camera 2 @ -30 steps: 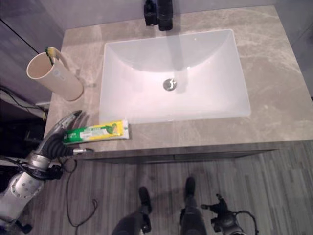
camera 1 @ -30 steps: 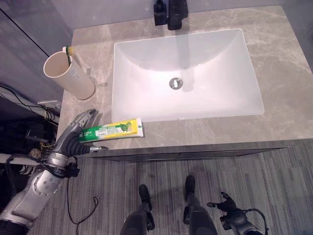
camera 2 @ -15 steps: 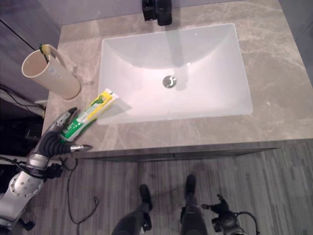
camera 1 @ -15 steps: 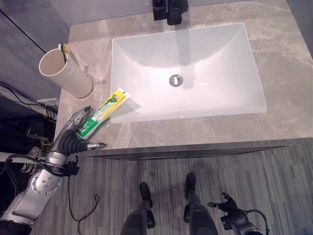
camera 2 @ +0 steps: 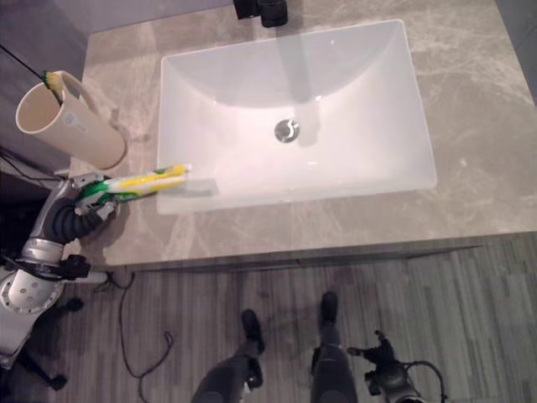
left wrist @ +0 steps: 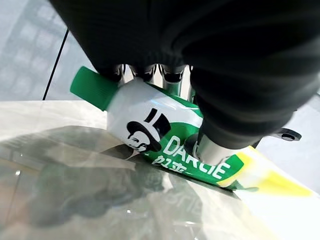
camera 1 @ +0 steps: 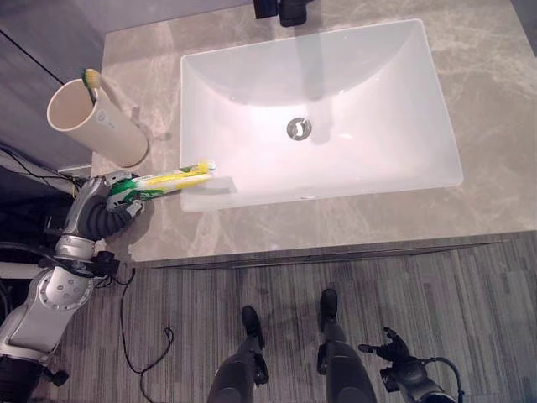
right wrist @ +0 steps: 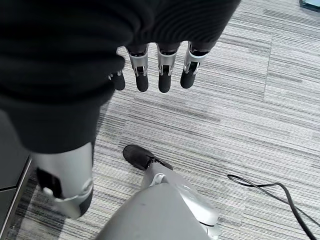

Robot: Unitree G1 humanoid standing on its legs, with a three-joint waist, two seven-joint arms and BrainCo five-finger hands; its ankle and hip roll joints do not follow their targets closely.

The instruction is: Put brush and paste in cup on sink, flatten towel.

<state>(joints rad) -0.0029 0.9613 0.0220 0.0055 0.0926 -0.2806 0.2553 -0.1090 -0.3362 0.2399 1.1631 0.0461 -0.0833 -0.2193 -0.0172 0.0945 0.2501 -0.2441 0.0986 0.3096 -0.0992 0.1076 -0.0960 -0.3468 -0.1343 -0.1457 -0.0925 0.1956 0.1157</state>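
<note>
Cup [camera 1: 94, 124] with toothbrush [camera 1: 90, 81] in it stands far left on the bench [camera 1: 495, 126], just beside the left hand [camera 1: 105, 210], whose fingers [left wrist: 167, 80] and thumb clench the toothpaste tube [camera 1: 164, 180] near its green cap end. Tube lifted roughly level, tail over the sink [camera 1: 319, 109] corner. Looks light, soft, squashy, slick; hold near the stiffer cap shoulder. Right hand [right wrist: 155, 75] hangs low over the floor, fingers relaxed, empty.
</note>
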